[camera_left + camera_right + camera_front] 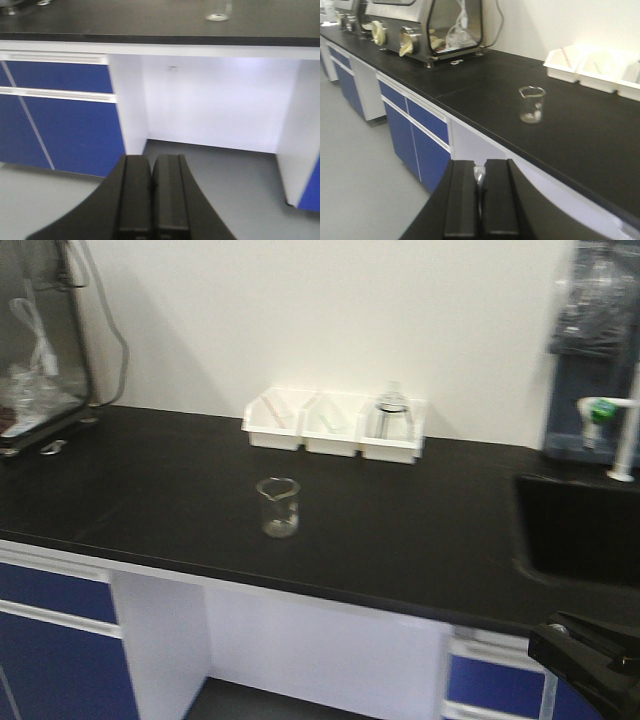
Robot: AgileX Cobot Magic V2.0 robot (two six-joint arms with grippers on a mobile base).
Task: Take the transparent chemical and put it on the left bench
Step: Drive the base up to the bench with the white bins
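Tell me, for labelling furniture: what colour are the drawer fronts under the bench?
The drawer fronts are blue, edged in white; clearest in the left wrist view.

The bench (200, 490) top is matte black above deep blue drawers (55, 640) with white trim, and the wall (350, 310) behind is plain white. The three bins (335, 425) are white, the left one holding a red-tipped stick (565, 56), and the beaker (279, 507) is colourless glass. The left gripper (151, 162) and right gripper (480, 164) are black, the pipette (479, 177) clear, the floor (240, 175) grey, and the tap (600, 410) at far right white with a green knob.
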